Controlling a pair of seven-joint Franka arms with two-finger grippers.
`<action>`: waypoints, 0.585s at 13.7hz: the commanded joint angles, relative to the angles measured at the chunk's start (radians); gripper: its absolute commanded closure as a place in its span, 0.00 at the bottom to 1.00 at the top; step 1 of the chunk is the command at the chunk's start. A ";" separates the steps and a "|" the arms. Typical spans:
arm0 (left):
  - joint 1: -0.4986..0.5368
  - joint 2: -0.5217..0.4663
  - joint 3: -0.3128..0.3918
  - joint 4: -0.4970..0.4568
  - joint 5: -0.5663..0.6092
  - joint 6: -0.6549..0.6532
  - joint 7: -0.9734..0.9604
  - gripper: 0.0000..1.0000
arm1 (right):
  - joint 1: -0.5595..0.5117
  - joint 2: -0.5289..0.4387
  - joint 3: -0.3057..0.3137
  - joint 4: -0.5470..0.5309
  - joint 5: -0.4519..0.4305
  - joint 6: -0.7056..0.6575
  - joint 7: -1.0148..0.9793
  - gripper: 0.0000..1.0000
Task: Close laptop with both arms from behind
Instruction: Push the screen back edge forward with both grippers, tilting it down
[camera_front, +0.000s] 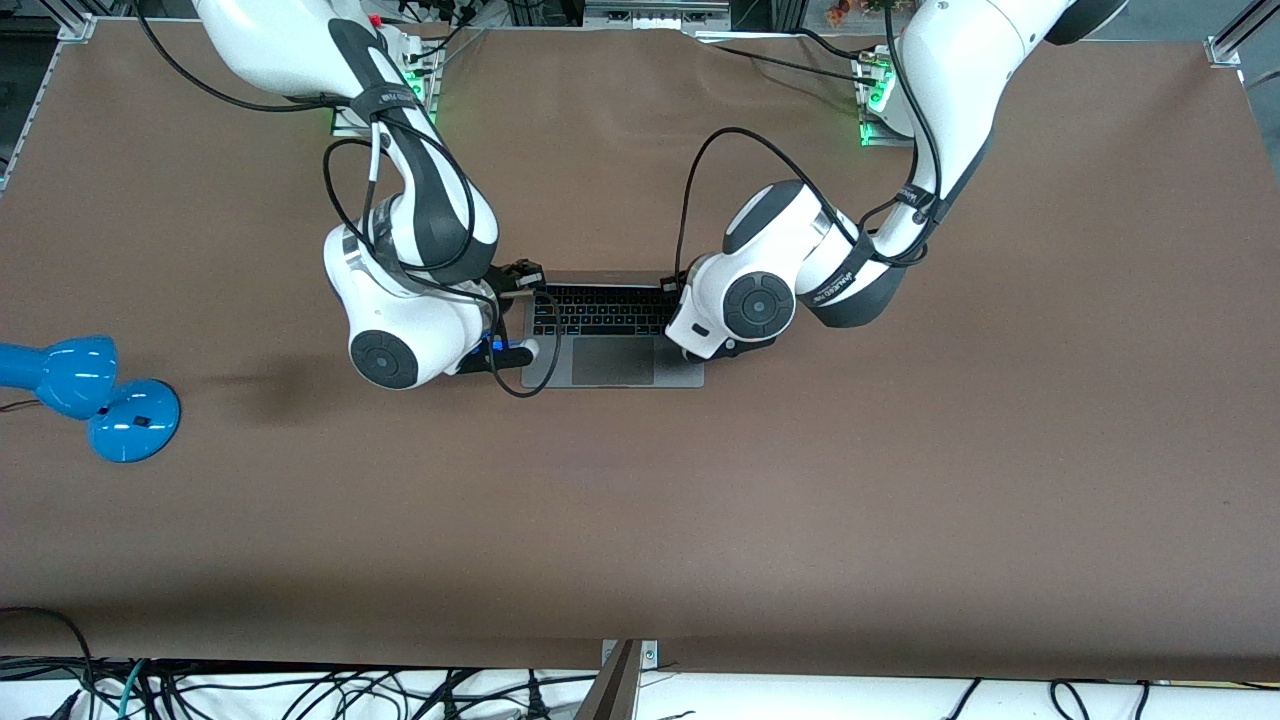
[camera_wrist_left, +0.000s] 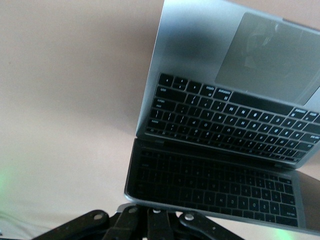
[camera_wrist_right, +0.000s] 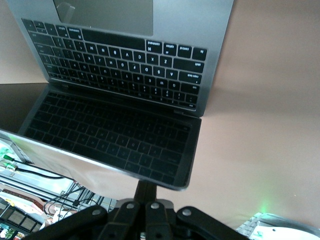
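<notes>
The space-grey laptop (camera_front: 612, 350) lies open at the table's middle, its black keyboard and trackpad showing. In both wrist views its dark screen (camera_wrist_left: 210, 185) (camera_wrist_right: 110, 135) leans over the keyboard and mirrors the keys. My left gripper (camera_wrist_left: 156, 209) is shut, its fingers together at the lid's top edge on the lid's back; in the front view this left gripper (camera_front: 680, 285) is at the lid's corner toward the left arm's end. My right gripper (camera_wrist_right: 150, 192) is shut too, its fingers against the back of the lid's other corner, where the front view shows the right gripper (camera_front: 527, 273).
A blue desk lamp (camera_front: 90, 395) lies on the brown table (camera_front: 900, 480) toward the right arm's end. Black cables loop off both wrists beside the laptop. More cables hang below the table's edge nearest the front camera.
</notes>
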 joint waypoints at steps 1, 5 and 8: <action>-0.017 0.031 0.012 0.030 0.041 0.010 -0.007 1.00 | -0.007 0.031 0.006 0.046 -0.015 -0.001 0.000 1.00; -0.035 0.059 0.023 0.051 0.070 0.019 -0.011 1.00 | -0.008 0.041 0.004 0.046 -0.015 0.029 -0.005 1.00; -0.050 0.079 0.043 0.063 0.075 0.026 -0.011 1.00 | -0.011 0.049 0.004 0.047 -0.020 0.045 -0.005 1.00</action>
